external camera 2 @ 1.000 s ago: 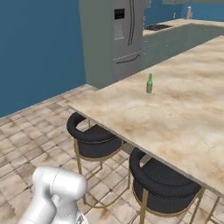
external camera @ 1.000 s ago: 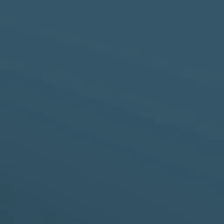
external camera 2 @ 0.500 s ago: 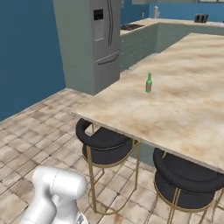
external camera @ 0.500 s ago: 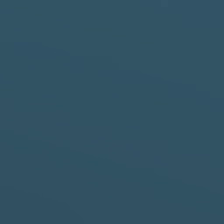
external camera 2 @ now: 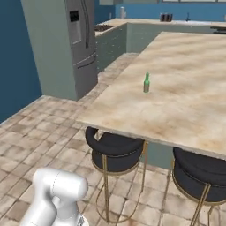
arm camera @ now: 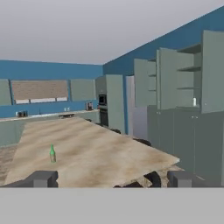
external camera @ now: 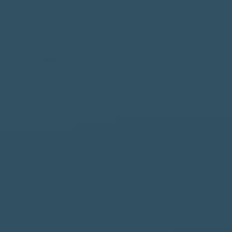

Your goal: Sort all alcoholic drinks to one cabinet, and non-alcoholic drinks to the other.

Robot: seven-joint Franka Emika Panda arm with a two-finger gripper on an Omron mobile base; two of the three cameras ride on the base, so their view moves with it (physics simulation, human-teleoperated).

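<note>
Clearly the gripper [arm camera: 111, 178] is standing wide apart, its fingertips [arm camera: 43, 178] holding and touching nothing. Beyond it, the green glass bottle [external camera 2: 146, 83] is standing upright alone on the island counter [external camera 2: 194, 106], near its left edge. Two black stools [external camera 2: 115, 152] are sitting under the near edge, the fridge [external camera 2: 75, 44] standing beyond open floor. Open cabinets [arm camera: 183, 74] are hanging to the right.

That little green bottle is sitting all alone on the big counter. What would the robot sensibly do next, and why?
Probably drive closer to the island counter and reach the arm out toward the green bottle. The bottle stands upright on the marble top, well away from the open gripper, which holds nothing. In the hand view, upper cabinets stand open on the right wall, likely where it goes afterwards.
</note>
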